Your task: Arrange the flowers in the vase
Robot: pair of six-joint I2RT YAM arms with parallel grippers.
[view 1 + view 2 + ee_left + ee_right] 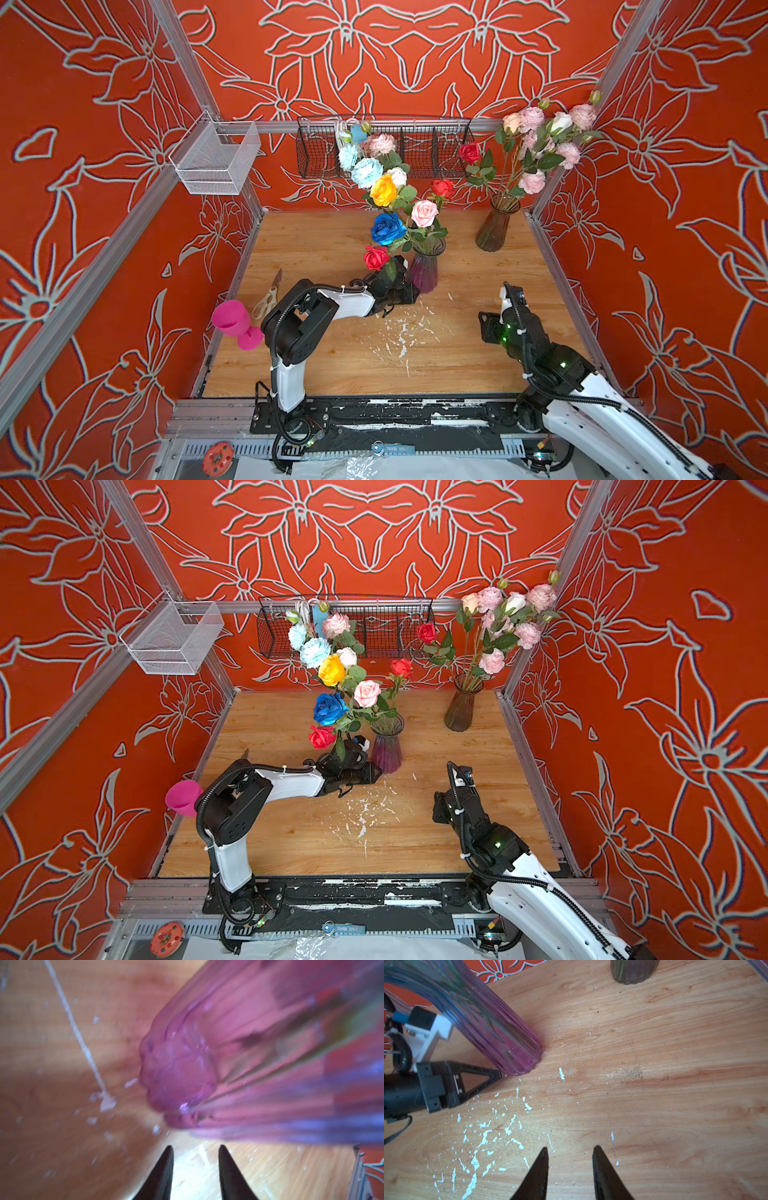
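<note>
Though top views obscure it, left pincer seemingly gapes beside vase

Two matching arms stand before me, the left arm and the right arm, with glossy white shells over chunky black joints. Ribbed black cable conduit trails along each, cinched with white zip ties. Small green lights glow on the right arm. The left gripper and right gripper end in black fingers tapering to points.

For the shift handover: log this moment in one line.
left gripper: open, empty, beside purple vase | right gripper: open, empty, above table | flowers: in purple vase
</note>
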